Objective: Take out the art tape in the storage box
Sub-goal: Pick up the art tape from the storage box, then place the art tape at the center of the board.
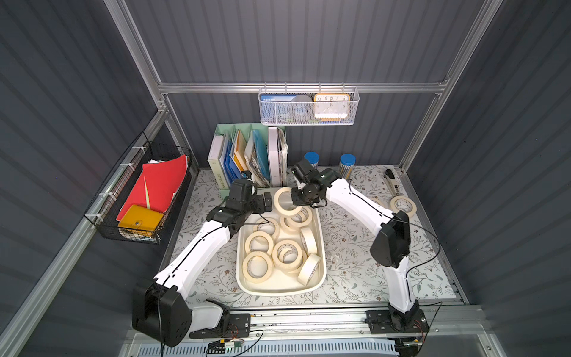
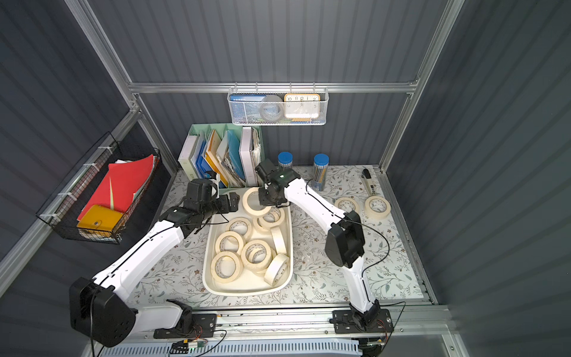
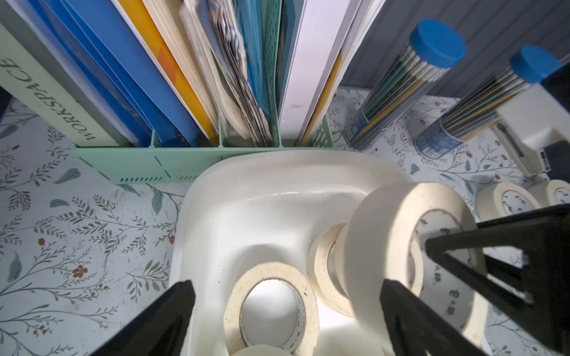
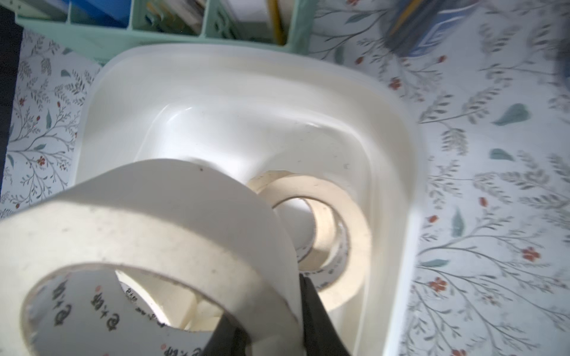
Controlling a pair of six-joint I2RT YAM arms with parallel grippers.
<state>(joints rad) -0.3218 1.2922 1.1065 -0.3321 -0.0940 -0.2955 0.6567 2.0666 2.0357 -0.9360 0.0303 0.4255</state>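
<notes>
Art tape, one roll: held above far end of storage box, ring wall pinched by right gripper.
Remaining rolls: inside storage box.
Two rolls: on table, right of box.
Left gripper: jaws spread wide, empty, at box's far left corner.

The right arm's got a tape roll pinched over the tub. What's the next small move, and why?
Probably carry it sideways past the off-white plastic storage box's rim. The right gripper is shut on the cream masking-tape roll above the box's far end, the left gripper is open, and another cream roll lies on the floral tabletop that side.
</notes>
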